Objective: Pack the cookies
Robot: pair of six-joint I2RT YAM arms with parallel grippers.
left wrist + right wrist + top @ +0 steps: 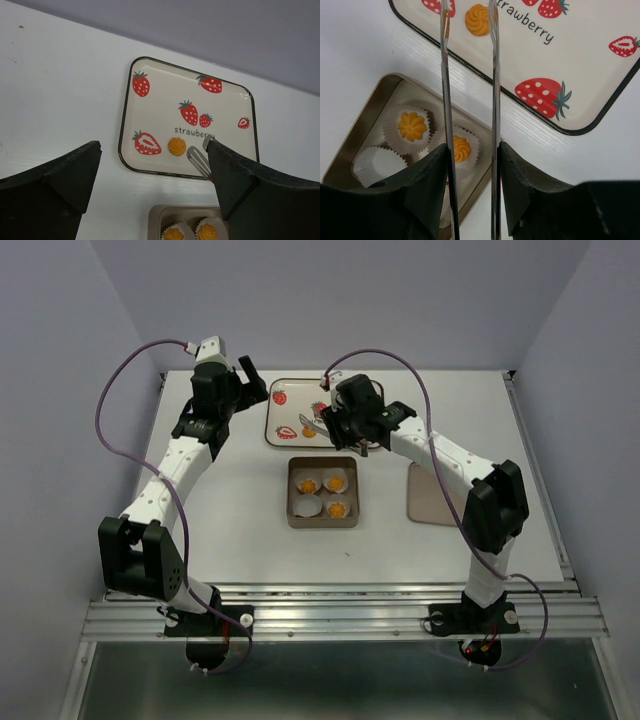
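One orange-yellow cookie (309, 431) lies on the strawberry tray (285, 410). Three more cookies (336, 481) sit in white paper cups in the square tin (292, 490); a fourth cup (308, 507) is empty. My right gripper (350, 420) is shut on metal tongs (443, 75), whose arms stand apart with the tips by the tray cookie (477, 19). In the left wrist view the tongs (198, 160) sit just right of that cookie (176, 146). My left gripper (245, 380) is open and empty, above the table left of the tray.
A flat pinkish lid (430, 495) lies right of the tin, under the right arm. The tray (150, 105) lies near the back wall, and the tin (157, 215) sits just in front of it.
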